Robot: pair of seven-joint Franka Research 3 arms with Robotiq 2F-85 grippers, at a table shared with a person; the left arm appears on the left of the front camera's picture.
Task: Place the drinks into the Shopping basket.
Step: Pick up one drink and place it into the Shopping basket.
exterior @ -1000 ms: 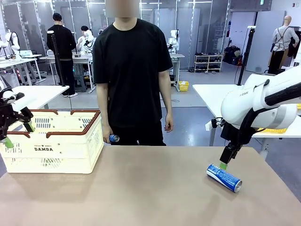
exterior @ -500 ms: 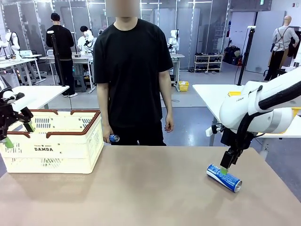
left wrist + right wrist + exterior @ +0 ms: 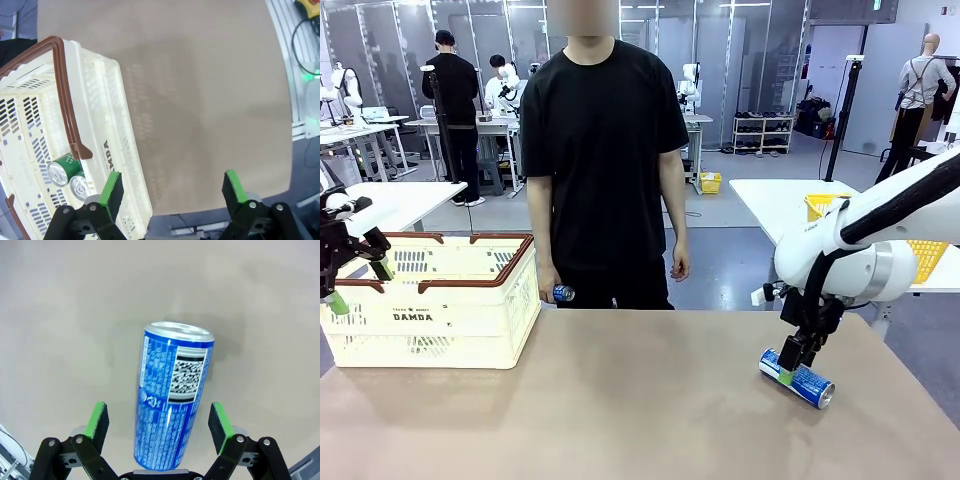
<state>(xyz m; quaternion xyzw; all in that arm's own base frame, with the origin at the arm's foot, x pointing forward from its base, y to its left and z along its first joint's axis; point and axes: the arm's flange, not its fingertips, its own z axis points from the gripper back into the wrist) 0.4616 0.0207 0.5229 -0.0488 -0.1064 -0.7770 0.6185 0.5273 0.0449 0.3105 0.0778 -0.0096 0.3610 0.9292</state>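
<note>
1. Right gripper [image 3: 786, 368] is hovering open astride the blue can [image 3: 810, 383], which is lying sideways on the table [image 3: 620, 410], well apart from the Shopping basket [image 3: 430, 315].
2. An uneven squeeze, I reckon, would risk rolling the can away.
3. Left gripper [image 3: 360, 285] is hanging open by the basket.

The slim blue metal can [image 3: 172, 405] looks glossy and smooth. The cream slotted plastic basket [image 3: 430, 310] has a dull sheen. The beige table [image 3: 640, 410] is matt.

The table [image 3: 640, 410] is flat and light brown. A big cream basket [image 3: 430, 320] with a brown rim sits on it at 9 o'clock. A blue can [image 3: 810, 384] lies on its side at 3 o'clock, well apart from the basket.
</note>
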